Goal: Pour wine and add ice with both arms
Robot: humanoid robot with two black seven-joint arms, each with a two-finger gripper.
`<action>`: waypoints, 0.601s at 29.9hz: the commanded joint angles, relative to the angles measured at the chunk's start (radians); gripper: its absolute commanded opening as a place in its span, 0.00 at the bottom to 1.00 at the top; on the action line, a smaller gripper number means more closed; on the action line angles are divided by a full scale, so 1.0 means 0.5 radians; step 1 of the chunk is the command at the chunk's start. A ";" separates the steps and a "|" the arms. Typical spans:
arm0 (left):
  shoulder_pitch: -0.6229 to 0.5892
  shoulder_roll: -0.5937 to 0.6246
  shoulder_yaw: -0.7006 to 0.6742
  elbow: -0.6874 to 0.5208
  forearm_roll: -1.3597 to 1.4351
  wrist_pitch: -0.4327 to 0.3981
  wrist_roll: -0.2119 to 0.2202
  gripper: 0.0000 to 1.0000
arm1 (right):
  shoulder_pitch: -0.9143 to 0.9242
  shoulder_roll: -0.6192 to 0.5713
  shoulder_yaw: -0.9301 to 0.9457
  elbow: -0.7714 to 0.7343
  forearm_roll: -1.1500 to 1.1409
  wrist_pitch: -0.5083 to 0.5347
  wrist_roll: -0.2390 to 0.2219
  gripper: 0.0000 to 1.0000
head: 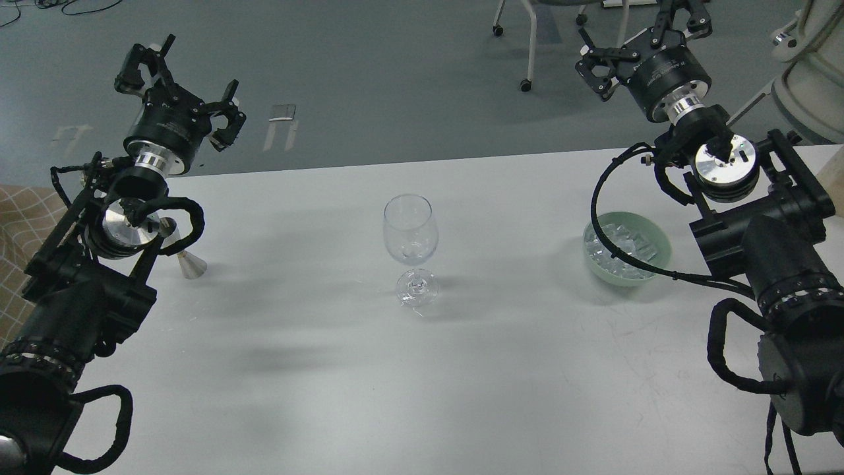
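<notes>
A clear stemmed wine glass (410, 247) stands upright in the middle of the white table (422, 369). Any wine in it is too faint to see. A pale green bowl (626, 248) at the right holds a heap of clear ice cubes (623, 243). A small silver metal jigger (185, 257) stands at the left, partly hidden by my left arm. My left gripper (178, 89) is open and empty, raised beyond the table's far left edge. My right gripper (643, 36) is open and empty, raised beyond the far right edge, behind the bowl.
Grey floor lies beyond the table's far edge. A wheeled chair base (521, 39) stands at the top centre and a white object (808, 72) at the top right. A beige checked cloth (23, 231) shows at the left edge.
</notes>
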 commanded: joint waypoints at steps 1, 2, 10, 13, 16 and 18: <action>-0.002 0.037 0.000 0.008 0.004 -0.079 -0.017 0.98 | 0.005 -0.006 0.000 -0.023 0.000 -0.005 -0.006 1.00; -0.002 0.037 0.000 0.008 0.004 -0.080 -0.017 0.98 | 0.005 -0.006 0.000 -0.023 0.000 -0.002 -0.009 1.00; 0.001 0.000 -0.043 0.036 -0.042 -0.092 -0.100 0.98 | 0.023 -0.006 0.009 -0.023 0.015 0.001 -0.006 1.00; 0.004 -0.043 -0.031 0.032 -0.045 -0.132 -0.186 0.98 | 0.023 -0.009 0.018 -0.023 0.018 0.001 -0.006 1.00; 0.004 -0.046 -0.040 0.032 -0.048 -0.147 -0.189 0.98 | 0.011 -0.012 0.018 -0.026 0.015 0.007 -0.006 1.00; 0.004 -0.055 -0.037 0.032 -0.048 -0.144 -0.183 0.98 | 0.005 -0.031 0.015 -0.026 0.012 0.001 -0.006 1.00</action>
